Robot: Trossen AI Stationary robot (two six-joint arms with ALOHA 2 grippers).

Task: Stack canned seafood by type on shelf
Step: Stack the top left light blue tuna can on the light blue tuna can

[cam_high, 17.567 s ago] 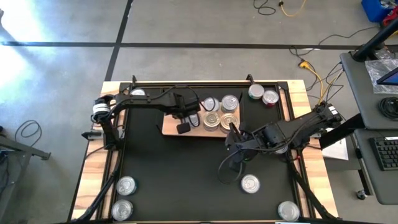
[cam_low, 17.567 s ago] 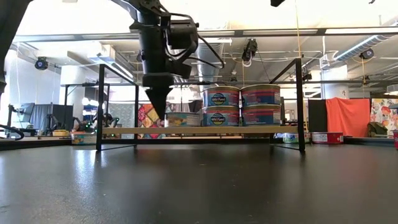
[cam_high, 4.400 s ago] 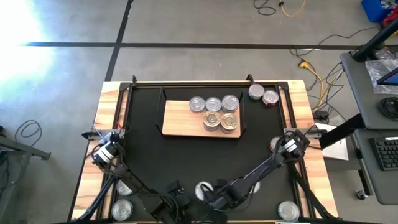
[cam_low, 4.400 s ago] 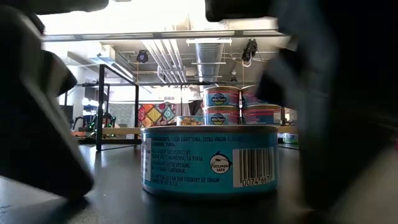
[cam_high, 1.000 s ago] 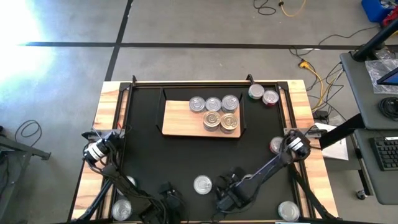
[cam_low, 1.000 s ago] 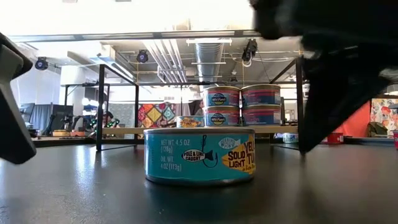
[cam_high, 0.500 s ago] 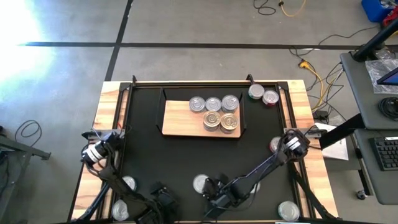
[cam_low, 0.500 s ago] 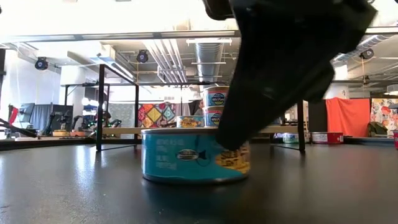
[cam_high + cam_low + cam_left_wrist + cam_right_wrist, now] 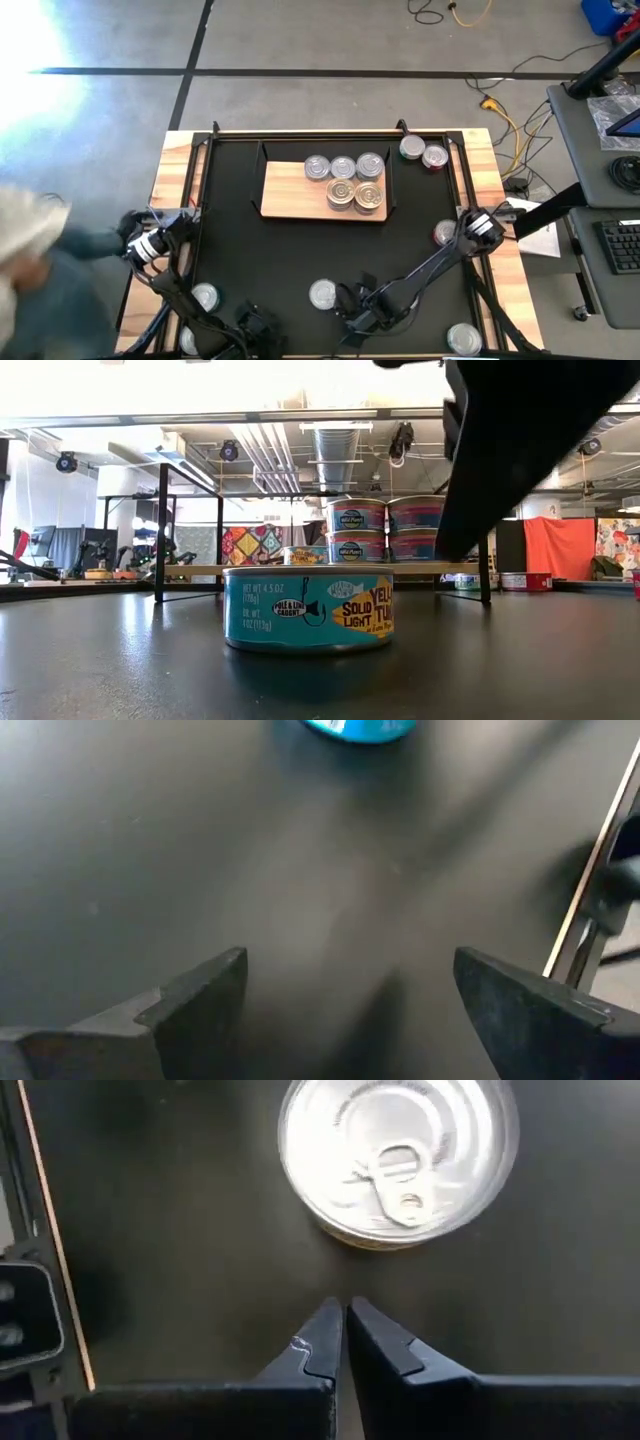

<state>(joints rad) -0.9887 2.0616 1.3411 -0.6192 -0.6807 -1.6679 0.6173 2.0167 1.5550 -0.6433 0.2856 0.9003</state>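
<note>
Over the last second the teal can (image 9: 323, 294) at the lower middle of the high view has been nudged and turned: half a second ago our right tool covered its right side in the low view, and now its yellow label faces that camera only in part while the tool has drawn back toward the lower right of it. A person's sleeve (image 9: 40, 262) has also come in at the left edge of the high view. We judge the can is being lined up for a pick, since it still stands on the black mat (image 9: 300, 250), well apart from the shelf (image 9: 290, 195), where several cans already sit at the upper middle.

Our right tool (image 9: 345, 1342) is clenched, fingertips together, holding nothing, just beside the can (image 9: 398, 1155). Our left tool (image 9: 345, 995), at the bottom left of centre in the high view, is spread wide and empty over bare mat, away from the can
</note>
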